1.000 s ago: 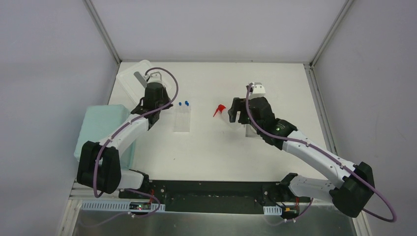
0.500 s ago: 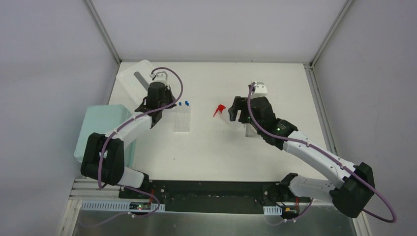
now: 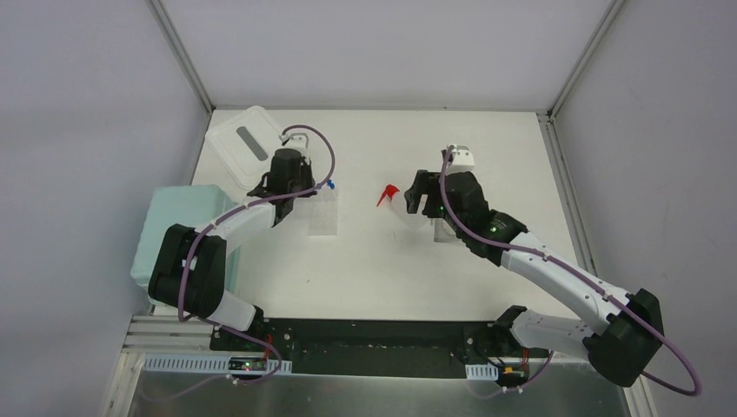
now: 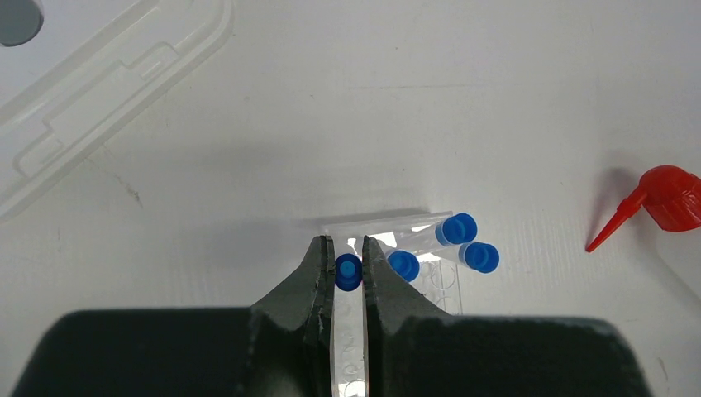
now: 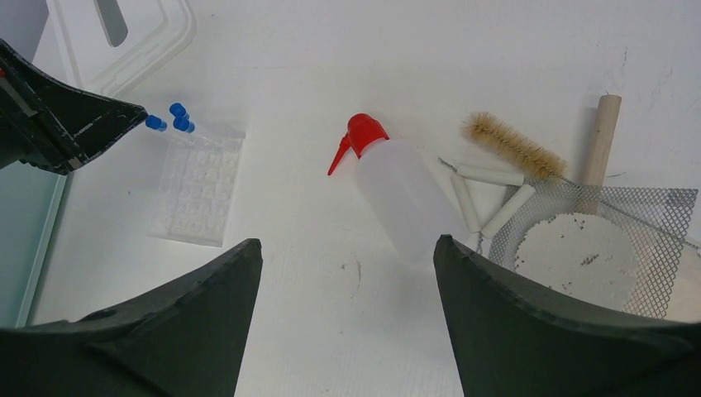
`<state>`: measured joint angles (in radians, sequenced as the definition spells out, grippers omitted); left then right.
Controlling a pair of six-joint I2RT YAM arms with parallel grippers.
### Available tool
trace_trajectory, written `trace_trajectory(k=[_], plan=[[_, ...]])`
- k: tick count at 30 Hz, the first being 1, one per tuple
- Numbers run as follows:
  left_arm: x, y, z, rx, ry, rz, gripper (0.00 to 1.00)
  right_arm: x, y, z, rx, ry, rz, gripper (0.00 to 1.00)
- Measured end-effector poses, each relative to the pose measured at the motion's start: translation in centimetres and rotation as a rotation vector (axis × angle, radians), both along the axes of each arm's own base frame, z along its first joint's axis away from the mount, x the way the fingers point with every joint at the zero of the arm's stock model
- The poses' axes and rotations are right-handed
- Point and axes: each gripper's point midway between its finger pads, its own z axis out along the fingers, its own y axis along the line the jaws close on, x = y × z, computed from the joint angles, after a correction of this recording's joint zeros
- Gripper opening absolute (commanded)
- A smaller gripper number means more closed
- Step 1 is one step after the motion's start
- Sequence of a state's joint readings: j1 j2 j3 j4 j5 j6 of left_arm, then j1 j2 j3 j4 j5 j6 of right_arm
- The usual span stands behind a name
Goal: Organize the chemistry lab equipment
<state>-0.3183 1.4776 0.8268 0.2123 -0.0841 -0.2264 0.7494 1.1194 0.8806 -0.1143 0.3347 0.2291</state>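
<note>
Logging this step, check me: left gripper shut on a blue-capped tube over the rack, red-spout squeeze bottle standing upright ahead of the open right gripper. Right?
Not quite: the squeeze bottle lies on its side, as the right wrist view shows. The rest holds: left gripper shut on a blue-capped tube over the rack, right gripper open.

Table: white top (image 3: 374, 261) that my two arms are mounted in front of, faintly scuffed.
Tube rack (image 5: 198, 186): clear, flat on the top; my landmark.
Squeeze bottle (image 5: 405, 194): on its side right of the rack, red spout toward it.
White plastic lid (image 3: 239, 152): far-left of the rack, at the corner.
Bristle brush (image 5: 512, 147), white rods (image 5: 488, 174), wooden handle (image 5: 602, 136), wire mesh (image 5: 595, 248): clustered right of the rack, beyond the bottle.
</note>
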Motion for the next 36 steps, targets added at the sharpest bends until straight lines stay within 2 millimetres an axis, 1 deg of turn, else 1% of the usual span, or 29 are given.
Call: trace_trajectory(k=[13,18,21,33,34,36], plan=[[-0.1,-0.8,-0.4,0.05,-0.012,-0.051,0.0,-0.1,-0.2,0.1,0.013,-0.004,-0.006,0.79],[-0.3,-1.0,-0.9,0.058,-0.015,-0.063,0.0,-0.2,-0.3,-0.1,0.015,-0.001,-0.008,0.8],[-0.1,-1.1,-1.3,0.069,-0.013,-0.071,0.0,-0.2,-0.4,-0.6,0.01,0.008,-0.011,0.79],[0.4,-1.7,-1.4,0.095,-0.042,-0.1,0.0,-0.1,-0.5,-0.4,0.018,0.006,-0.017,0.8],[0.4,-1.7,-1.4,0.095,-0.042,-0.1,0.0,-0.1,-0.5,-0.5,0.017,0.006,-0.017,0.8],[0.4,-1.7,-1.4,0.095,-0.042,-0.1,0.06,-0.1,-0.5,-0.5,0.017,0.006,-0.017,0.81]])
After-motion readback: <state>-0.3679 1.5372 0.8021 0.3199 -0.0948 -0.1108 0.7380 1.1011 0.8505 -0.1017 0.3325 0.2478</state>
